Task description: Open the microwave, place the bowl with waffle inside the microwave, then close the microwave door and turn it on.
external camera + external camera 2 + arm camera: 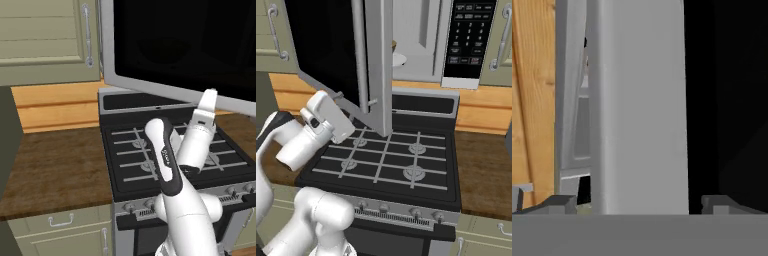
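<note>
Jaws stood wide apart in the hand view, the gripper [637, 202] straddling the grey edge of the door [639, 105] without closing on it: one fingertip [559, 202] sat low on the left, the other low on the right, and the door's pale frame filled the gap between them. To the right of that frame lay the black glass; to the left ran a strip of wooden wall [534, 100].

From the right base view the door [376, 65] hung swung out toward the robot, seen nearly edge-on, its long bar handle [359, 50] running down the near side. The gripper [340, 107] was at the door's lower edge, just under the black window. Behind the door the microwave [421, 40] stood open, its grey inside showing, with the white turntable [398, 59] partly in sight and a brown sliver at the door's edge that may have been the bowl [394, 46], too little of it to be sure. The black keypad [467, 35] sat on the microwave's right side.

In the left base view the door's [185, 45] black glass faced the camera, its silver lower rim slanting down to the right, and the hand [207, 102] reached up to that rim. Below lay the stove [150, 150] with its grey grates, a brown counter [55, 165] to its left and a beige cabinet [45, 40] above.
</note>
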